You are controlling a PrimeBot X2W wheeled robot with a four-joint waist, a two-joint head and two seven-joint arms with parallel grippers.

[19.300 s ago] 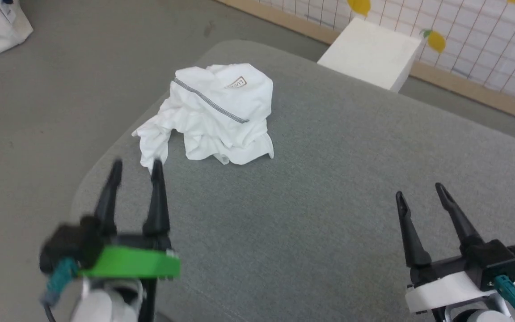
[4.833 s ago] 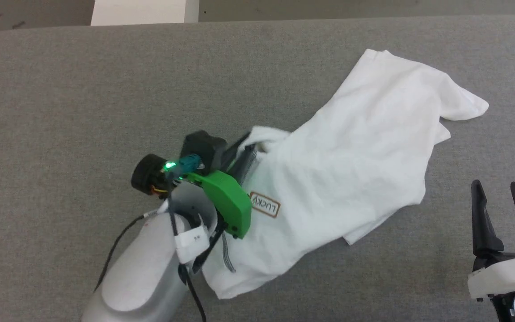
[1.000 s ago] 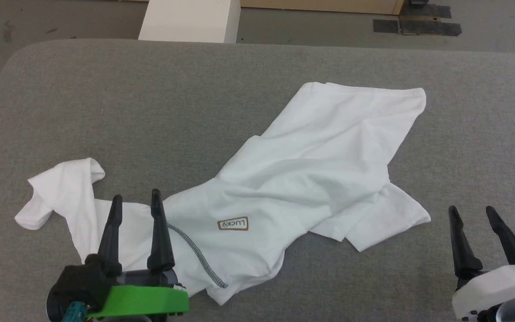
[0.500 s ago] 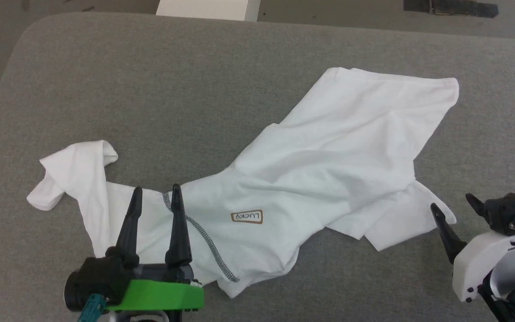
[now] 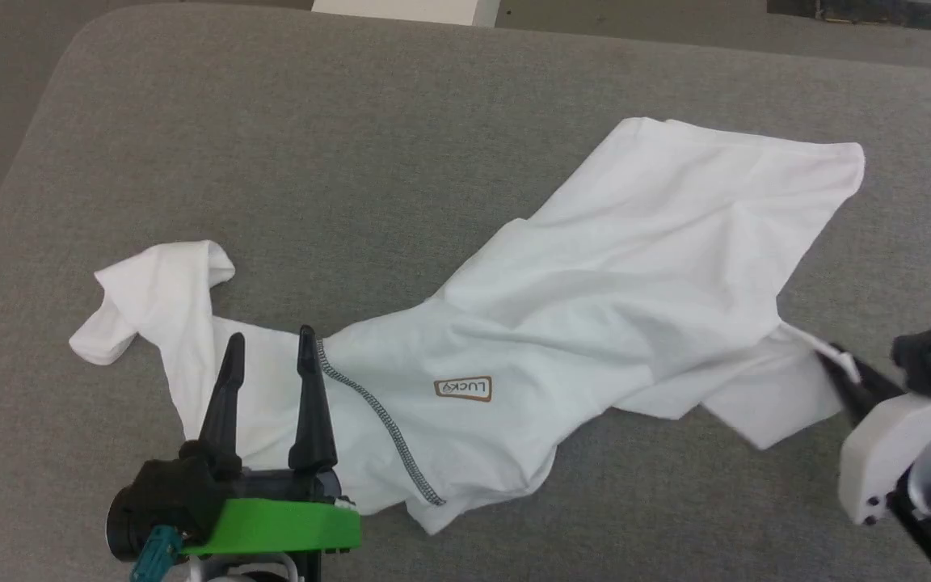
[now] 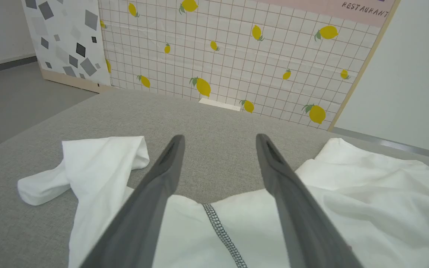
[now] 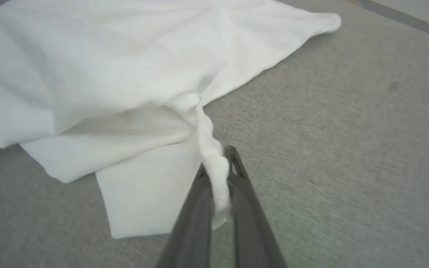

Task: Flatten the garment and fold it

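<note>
The white garment [image 5: 579, 315] lies spread and wrinkled across the grey table [image 5: 352, 137], its brown-bordered logo patch [image 5: 463, 389] facing up beside a grey stitched seam [image 5: 377, 416]. One sleeve [image 5: 150, 291] is bunched at the left. My left gripper [image 5: 268, 347] hovers open over the shirt near the seam; in the left wrist view its fingers [image 6: 162, 175] straddle the fabric [image 6: 237, 223] with nothing between them. My right gripper [image 5: 837, 368] is shut on the garment's right sleeve edge [image 7: 214, 167], which is pinched and slightly lifted between the jaws.
A white box [image 5: 409, 10] stands on the floor beyond the table's far edge. A lemon-patterned grid panel [image 6: 218, 56] rises behind the table in the left wrist view. Bare grey table surface [image 7: 330, 130] spreads right of the pinched sleeve.
My right gripper has moved in to the sleeve's corner and shut on it, lifting the fabric edge. The head camera has shifted. The left gripper stays open over the shirt.
</note>
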